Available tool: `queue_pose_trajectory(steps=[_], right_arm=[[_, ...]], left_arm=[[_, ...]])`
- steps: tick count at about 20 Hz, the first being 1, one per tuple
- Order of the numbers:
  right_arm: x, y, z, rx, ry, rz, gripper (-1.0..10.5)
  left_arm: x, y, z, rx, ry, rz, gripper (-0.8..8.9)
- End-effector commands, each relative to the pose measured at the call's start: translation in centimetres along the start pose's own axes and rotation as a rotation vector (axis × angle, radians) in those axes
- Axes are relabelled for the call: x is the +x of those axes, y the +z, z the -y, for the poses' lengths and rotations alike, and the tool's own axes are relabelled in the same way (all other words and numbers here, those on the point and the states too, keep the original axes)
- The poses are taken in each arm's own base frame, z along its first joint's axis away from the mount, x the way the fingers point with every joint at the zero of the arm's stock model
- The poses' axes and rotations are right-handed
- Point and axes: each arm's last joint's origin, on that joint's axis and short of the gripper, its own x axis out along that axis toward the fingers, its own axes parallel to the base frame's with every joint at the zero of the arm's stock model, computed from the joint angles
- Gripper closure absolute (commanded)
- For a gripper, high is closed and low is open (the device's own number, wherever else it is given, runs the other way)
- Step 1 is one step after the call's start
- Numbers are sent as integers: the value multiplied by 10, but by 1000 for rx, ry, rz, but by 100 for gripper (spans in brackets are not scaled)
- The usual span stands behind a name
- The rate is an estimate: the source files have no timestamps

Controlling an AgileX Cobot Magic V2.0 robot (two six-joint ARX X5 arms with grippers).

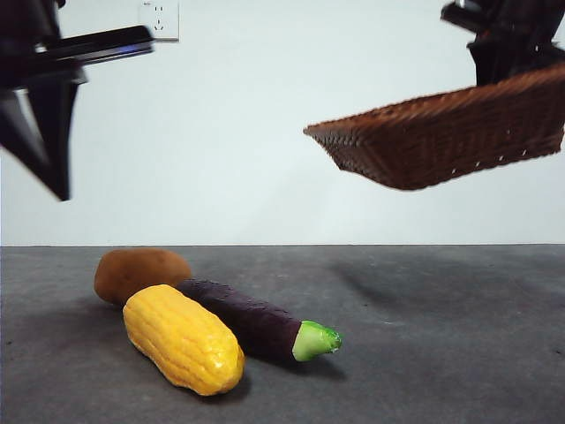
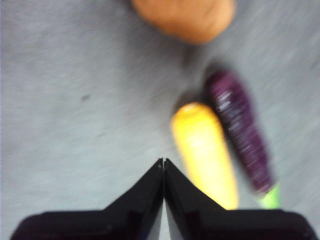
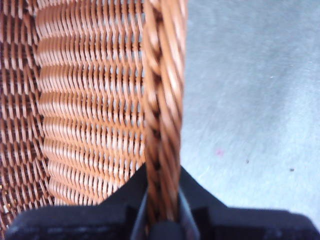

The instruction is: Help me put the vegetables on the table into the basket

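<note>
The right end effector (image 3: 162,210) pinches the braided rim of the basket (image 1: 450,137) and holds it tilted in the air, well above the table (image 1: 424,336). The left end effector (image 2: 163,167) hangs with its jaws pressed together above the table, to the left of the corn (image 2: 205,152). Corn, eggplant (image 1: 252,320) and potato (image 1: 137,269) lie clustered on the table.

Left pincer (image 2: 163,165): black wedge-shaped jaws, matte. Right pincer (image 3: 162,200): black, blocky base.
</note>
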Motion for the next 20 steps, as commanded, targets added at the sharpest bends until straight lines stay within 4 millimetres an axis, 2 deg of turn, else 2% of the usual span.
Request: queue_pose_trajectory(steps=[1,4,5,9,10,15,20], right_arm=[[-14,-5,-13,-47,17,36,955],[-28,-11,-26,-83,25,66,955],[-32,-14,-30,-94,28,74,955],[-45,-25,-42,-147,35,78,955],[-48,-27,-43,-149,35,79,955],[-62,-34,-45,-153,-20,110,955],[-62,-35,-45,-154,-25,110,955]], left_arm=[[0,-8,7,-68,37,93,815],[9,-20,16,-105,63,74,810],[16,-22,19,-126,59,34,772],[46,-27,30,-153,83,-89,479],[52,-28,30,-160,106,-108,436],[70,-29,33,-189,140,-136,432],[81,-27,42,-182,69,-133,432]])
